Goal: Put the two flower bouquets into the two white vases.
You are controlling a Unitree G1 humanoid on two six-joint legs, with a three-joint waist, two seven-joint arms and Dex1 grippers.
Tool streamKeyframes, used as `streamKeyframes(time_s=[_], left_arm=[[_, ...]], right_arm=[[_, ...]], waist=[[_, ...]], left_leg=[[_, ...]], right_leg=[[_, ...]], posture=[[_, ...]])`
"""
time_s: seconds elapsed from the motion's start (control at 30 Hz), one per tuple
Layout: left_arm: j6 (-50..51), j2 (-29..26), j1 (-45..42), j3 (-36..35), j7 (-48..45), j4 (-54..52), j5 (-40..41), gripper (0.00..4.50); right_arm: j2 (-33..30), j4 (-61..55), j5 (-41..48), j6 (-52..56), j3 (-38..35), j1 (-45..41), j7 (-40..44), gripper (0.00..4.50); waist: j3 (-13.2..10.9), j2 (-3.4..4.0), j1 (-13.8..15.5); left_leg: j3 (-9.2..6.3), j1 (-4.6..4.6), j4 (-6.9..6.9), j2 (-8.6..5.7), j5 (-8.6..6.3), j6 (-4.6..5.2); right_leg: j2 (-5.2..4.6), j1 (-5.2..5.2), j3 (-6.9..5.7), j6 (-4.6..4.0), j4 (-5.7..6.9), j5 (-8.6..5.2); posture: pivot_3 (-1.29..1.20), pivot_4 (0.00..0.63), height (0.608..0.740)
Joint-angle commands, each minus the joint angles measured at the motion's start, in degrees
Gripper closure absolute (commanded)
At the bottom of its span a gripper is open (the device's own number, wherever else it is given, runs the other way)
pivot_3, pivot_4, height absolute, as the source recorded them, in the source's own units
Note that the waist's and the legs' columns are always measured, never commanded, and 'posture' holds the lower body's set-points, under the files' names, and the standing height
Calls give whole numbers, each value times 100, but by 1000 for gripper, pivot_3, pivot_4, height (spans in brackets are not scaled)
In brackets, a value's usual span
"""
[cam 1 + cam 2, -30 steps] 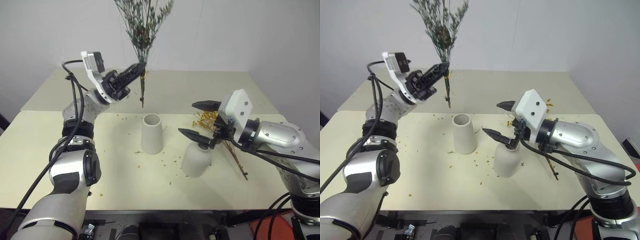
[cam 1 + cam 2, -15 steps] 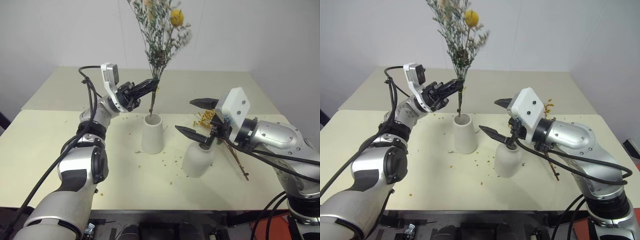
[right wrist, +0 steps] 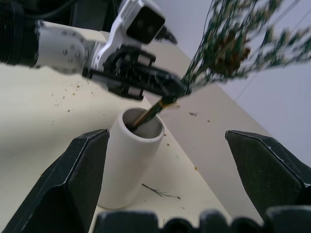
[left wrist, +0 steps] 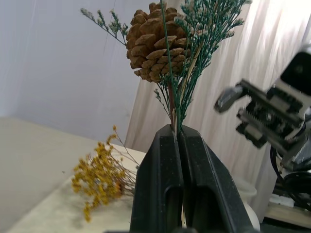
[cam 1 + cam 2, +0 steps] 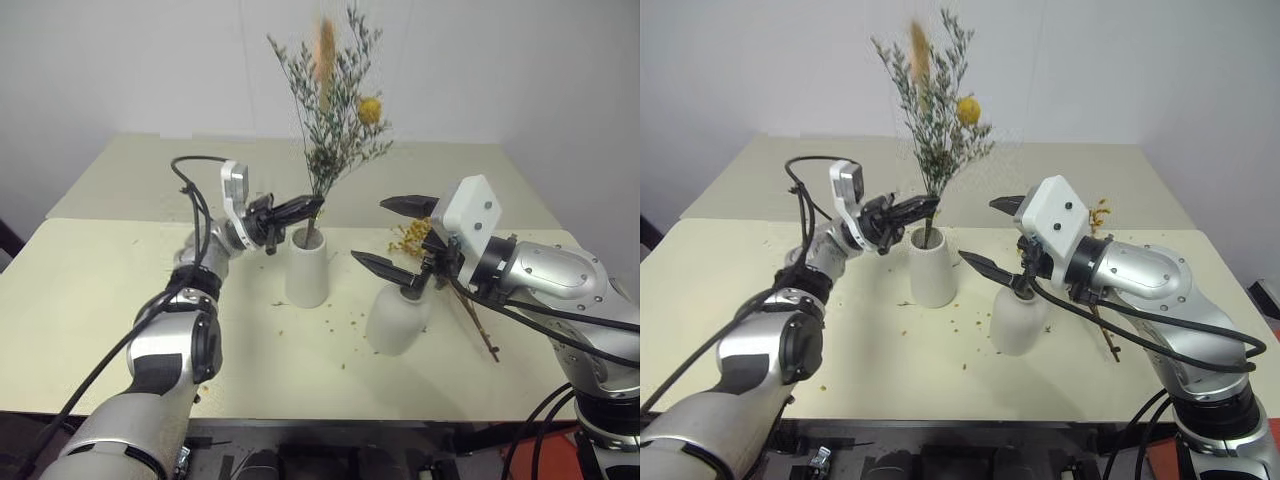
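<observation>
My left gripper (image 5: 312,205) is shut on the stems of the sparse grey-green bouquet (image 5: 335,120), just above the mouth of the tall white vase (image 5: 306,270). The stem ends reach down inside that vase (image 3: 129,162). The bunch stands nearly upright, with its yellow ball flower (image 5: 370,110), tan plume and brown cone (image 4: 156,41). My right gripper (image 5: 372,232) hangs open over the neck of the shorter rounded vase (image 5: 396,322), holding nothing. The yellow-orange bouquet (image 5: 412,236) lies on the table behind and to the right of that vase, partly hidden by my right arm.
Both vases stand mid-table on the cream table (image 5: 100,300). A second table (image 5: 130,170) adjoins it at the back, against a white wall. Small flower crumbs (image 5: 345,322) are scattered around the vases.
My left gripper has come down and to the right with the grey-green bouquet, and the stem ends have gone from the air above the tall vase into its mouth. The right gripper stayed put.
</observation>
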State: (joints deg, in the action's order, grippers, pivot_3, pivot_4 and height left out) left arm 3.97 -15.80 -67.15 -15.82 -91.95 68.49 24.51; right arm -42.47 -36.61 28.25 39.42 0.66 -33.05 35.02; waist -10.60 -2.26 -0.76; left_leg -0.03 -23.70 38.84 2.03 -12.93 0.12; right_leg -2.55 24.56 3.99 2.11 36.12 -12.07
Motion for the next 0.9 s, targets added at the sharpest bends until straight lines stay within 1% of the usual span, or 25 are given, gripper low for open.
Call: streamKeyframes(time_s=[0.03,0.3,0.6,0.67,0.7,0.9], left_arm=[[-278,81,-24,-42,8,-79,-42,4478],[-519,131,136,-32,32,-75,-139,4478],[-484,56,173,-187,-50,-286,-22,4478],[-432,26,196,-186,-55,-361,24,3995],[-416,0,230,-175,-55,-416,51,3824],[-345,-111,377,-117,-55,-703,198,2009]], right_arm=[[-82,-226,5,-120,-273,-20,46,0],[-90,-301,-16,-173,-341,64,108,0],[-52,-238,-90,-303,-311,110,167,0],[-41,-224,-98,-333,-306,116,176,0],[-33,-214,-103,-348,-302,120,177,0],[13,-159,-160,-430,-285,173,199,0]], waist=[[0,0,-3],[0,0,-4],[0,0,-5],[0,0,-6],[0,0,-7],[0,0,-11]], left_leg=[[0,-1,1,0,0,0],[-1,0,1,0,0,0],[-2,0,3,-1,0,0],[-2,1,3,0,0,0],[-2,1,2,0,0,0],[-2,3,3,0,0,0]], right_leg=[[0,0,0,0,0,0],[0,0,0,1,1,1],[0,-1,0,1,3,1],[1,0,0,1,3,1],[1,0,0,1,3,1],[1,0,0,1,5,2]], posture=[[0,150,740],[0,150,740],[0,150,740],[0,150,740],[0,150,740],[0,150,740]])
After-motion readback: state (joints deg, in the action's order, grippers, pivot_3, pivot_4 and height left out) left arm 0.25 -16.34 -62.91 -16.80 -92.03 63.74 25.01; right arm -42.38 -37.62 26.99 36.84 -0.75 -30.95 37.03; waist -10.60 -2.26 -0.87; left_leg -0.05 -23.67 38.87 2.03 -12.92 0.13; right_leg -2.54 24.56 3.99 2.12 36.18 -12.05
